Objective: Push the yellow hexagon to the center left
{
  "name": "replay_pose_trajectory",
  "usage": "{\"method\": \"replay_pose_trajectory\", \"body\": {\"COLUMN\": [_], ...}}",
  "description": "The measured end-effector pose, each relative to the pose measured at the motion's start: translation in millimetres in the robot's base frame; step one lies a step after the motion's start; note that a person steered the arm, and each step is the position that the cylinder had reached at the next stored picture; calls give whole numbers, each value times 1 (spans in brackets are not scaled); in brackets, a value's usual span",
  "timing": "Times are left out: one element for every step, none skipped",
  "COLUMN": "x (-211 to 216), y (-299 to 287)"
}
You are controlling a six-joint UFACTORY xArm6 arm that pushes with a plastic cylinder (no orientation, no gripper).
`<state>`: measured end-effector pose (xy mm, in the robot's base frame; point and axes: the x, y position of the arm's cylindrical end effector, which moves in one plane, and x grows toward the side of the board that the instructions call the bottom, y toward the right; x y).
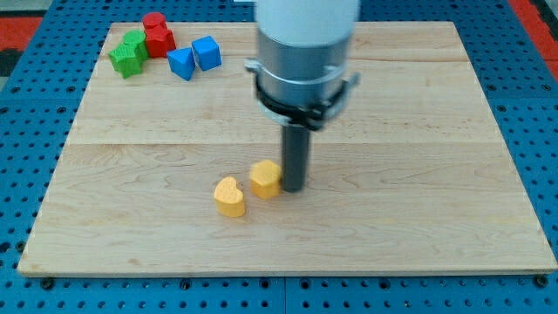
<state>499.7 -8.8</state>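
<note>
The yellow hexagon (265, 178) lies on the wooden board a little below and left of its middle. My tip (293, 188) stands right against the hexagon's right side, touching it or nearly so. A yellow heart-shaped block (230, 197) lies just left of and below the hexagon, a small gap apart from it.
At the board's top left corner sits a cluster: two green blocks (129, 53), two red blocks (157, 34), a blue triangular block (181, 63) and a blue cube (207, 52). The wooden board (418, 174) rests on a blue pegboard surface (26, 105).
</note>
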Motion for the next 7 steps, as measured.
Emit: {"method": "replay_pose_trajectory", "body": {"x": [-27, -14, 20, -30, -52, -73, -65], "y": [-111, -141, -146, -181, -190, -187, -110]}}
